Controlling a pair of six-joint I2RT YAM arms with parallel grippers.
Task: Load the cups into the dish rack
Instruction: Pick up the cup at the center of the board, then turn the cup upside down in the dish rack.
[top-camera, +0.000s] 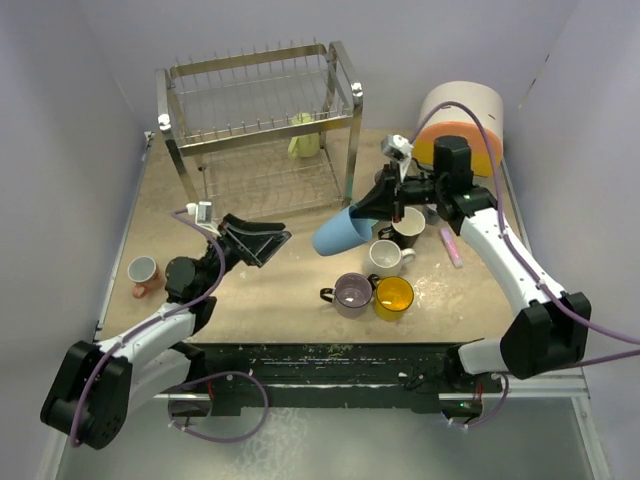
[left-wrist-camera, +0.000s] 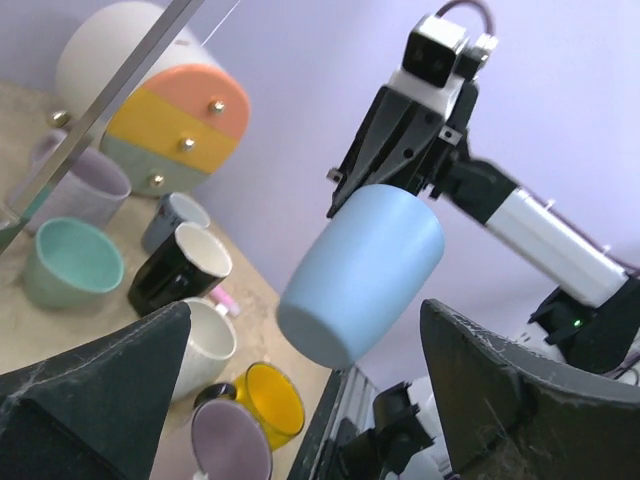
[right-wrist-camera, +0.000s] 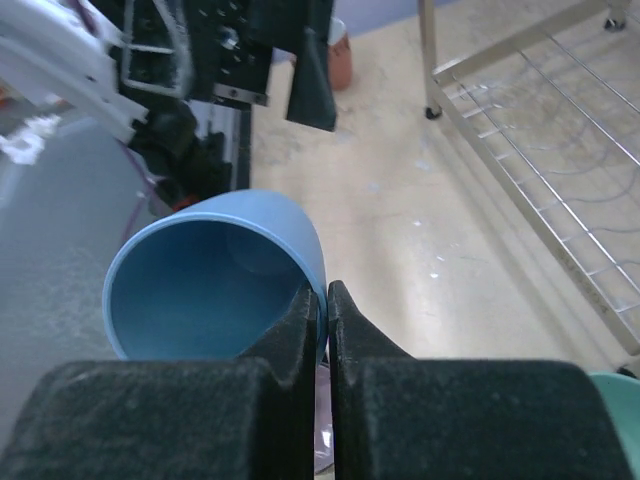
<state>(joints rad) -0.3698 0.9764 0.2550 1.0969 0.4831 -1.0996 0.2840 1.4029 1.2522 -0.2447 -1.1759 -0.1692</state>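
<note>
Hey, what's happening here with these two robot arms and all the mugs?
The right gripper is pinching the rim of a light blue cup and holds it in the air in front of the dish rack. The left gripper is open and empty, aimed toward that cup. Several other mugs sit on the table, not yet loaded.

Light-blue cup (top-camera: 341, 232), chrome rack (top-camera: 258, 125)

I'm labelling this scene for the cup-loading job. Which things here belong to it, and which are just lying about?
Job: blue cup (rim pinched by right gripper), lilac cup, yellow cup, white cup, black cup, pinkish cup, dish rack.
Lying about: round drawer unit, small pink bar.
</note>
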